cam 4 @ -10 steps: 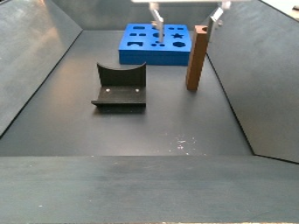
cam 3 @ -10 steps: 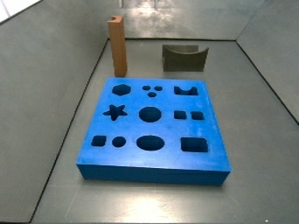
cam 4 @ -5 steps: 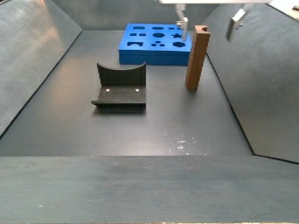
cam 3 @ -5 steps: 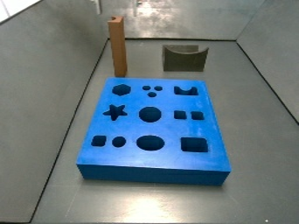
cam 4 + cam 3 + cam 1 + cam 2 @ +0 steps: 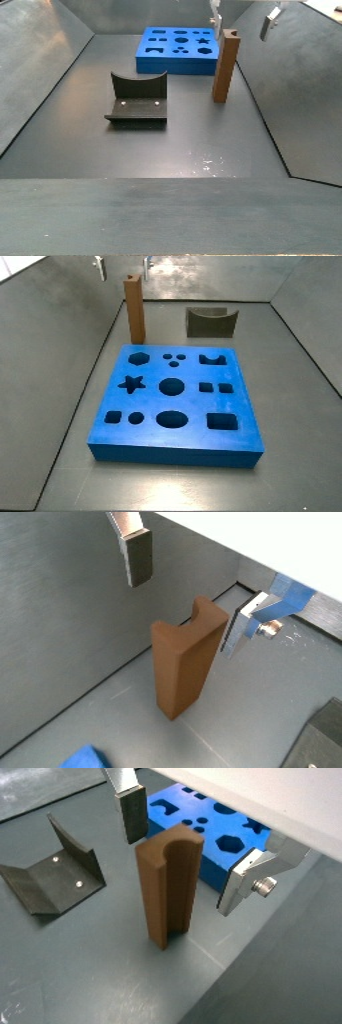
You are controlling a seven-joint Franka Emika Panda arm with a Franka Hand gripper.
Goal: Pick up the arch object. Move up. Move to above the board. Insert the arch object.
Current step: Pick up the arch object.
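Wrist views, both: we log the tool [image 5: 187, 843] above the arch [image 5: 168, 884], jaws spread wide and released, one finger [image 5: 131, 813] to one side of the column's top and the other [image 5: 246, 880] to the opposite side, neither touching it.

Arch: upright on the tabletop [image 5: 187, 150], notched end face uppermost, free of any grip. In a side view it stands just behind the board's [image 5: 174, 396] far left corner [image 5: 134, 308]; in a side view it stands beside the board's edge [image 5: 227, 65], close to the side wall.

Board: blue slab, flat on the tabletop, cut-outs open and unoccupied.

Fixture [image 5: 136, 98]: well apart from the arch, clear of the work.

Step in hand, as we judge it: the pick-up, not yet made.

Handling notes: we would centre the fingers over the column's two flat sides, lower straight down with no sideways drift, and close only once the pads sit well below the notched end. A tall slender piece tips readily, so one finger arriving first could topple it. We would clamp evenly, then lift vertically.
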